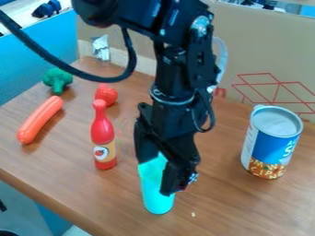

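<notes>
The black gripper (159, 173) hangs at the centre of the view, pointing down, and is shut on a turquoise cylinder (157, 199). One finger is at the cylinder's upper left, and the other covers part of its right side. I cannot tell whether the cylinder's base touches the table. Left of it stands a red bottle (103, 137) with an orange label. A red strawberry-like toy (106, 94) lies behind the bottle.
An orange sausage (40, 119) and green broccoli (57, 80) are on the left of the wooden table (73, 161). A blue-and-white can (271, 141) stands at right. Cardboard (265, 50) walls the back, near a silvery packet (101, 48).
</notes>
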You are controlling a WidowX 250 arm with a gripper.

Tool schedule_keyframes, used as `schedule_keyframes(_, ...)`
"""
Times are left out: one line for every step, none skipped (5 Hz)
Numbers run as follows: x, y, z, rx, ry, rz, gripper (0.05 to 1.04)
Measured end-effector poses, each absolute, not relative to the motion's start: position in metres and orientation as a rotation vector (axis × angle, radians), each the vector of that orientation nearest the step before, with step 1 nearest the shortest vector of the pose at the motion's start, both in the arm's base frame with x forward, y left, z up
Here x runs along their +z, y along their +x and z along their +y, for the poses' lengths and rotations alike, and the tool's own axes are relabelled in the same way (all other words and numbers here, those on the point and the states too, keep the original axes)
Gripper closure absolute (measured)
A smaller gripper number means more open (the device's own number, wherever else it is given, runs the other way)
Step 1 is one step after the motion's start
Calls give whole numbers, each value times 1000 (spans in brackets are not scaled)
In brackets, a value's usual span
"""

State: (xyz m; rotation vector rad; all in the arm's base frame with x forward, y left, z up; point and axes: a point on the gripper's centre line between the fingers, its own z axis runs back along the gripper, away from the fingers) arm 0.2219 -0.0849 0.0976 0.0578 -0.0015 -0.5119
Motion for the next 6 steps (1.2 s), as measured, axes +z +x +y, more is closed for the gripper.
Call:
schedule_keyframes(93,219,-92,-523,83,8,82)
schedule_keyframes(80,224,-90,-510,71,32,82)
schedule_keyframes(73,225,-91,-514,64,53,82)
schedule_keyframes(70,227,-92,-517,70,47,141)
schedule_keyframes(66,230,-90,-506,60,29,426)
schedule_keyframes(73,227,-87,-489,61,-3,724)
